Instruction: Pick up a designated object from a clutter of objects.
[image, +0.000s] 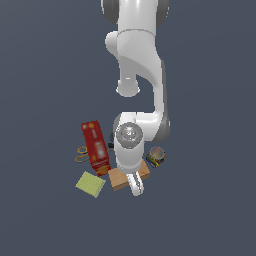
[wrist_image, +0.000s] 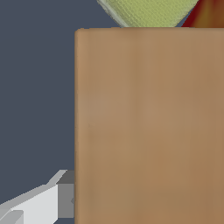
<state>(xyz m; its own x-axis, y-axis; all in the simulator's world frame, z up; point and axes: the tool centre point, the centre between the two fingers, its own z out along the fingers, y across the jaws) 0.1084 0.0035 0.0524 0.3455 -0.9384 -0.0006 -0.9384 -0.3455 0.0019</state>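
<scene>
The wooden block lies flat on the dark floor, under the end of the white arm. In the exterior view its long axis runs roughly from that view's left to its right, tilted a little so that the right end sits farther up the picture. Only its left part and a sliver at the right end show there; the arm's last link covers the middle. It is plain light brown, unmarked, with a paler top face and a darker orange-brown side. In the wrist view the wooden block fills most of the picture as a smooth tan face with faint vertical grain and a straight, clean edge.

The gripper is down at the block. One grey-white finger shows in the wrist view with its dark pad right against the block's side edge; the other finger is out of sight, so whether the gripper is pinching the block cannot be told.

The red box lies just beside the block toward the exterior view's left, with the scissors beyond it. The sponge lies near the block's left end, apart from it. The small can sits near the block's right end.
</scene>
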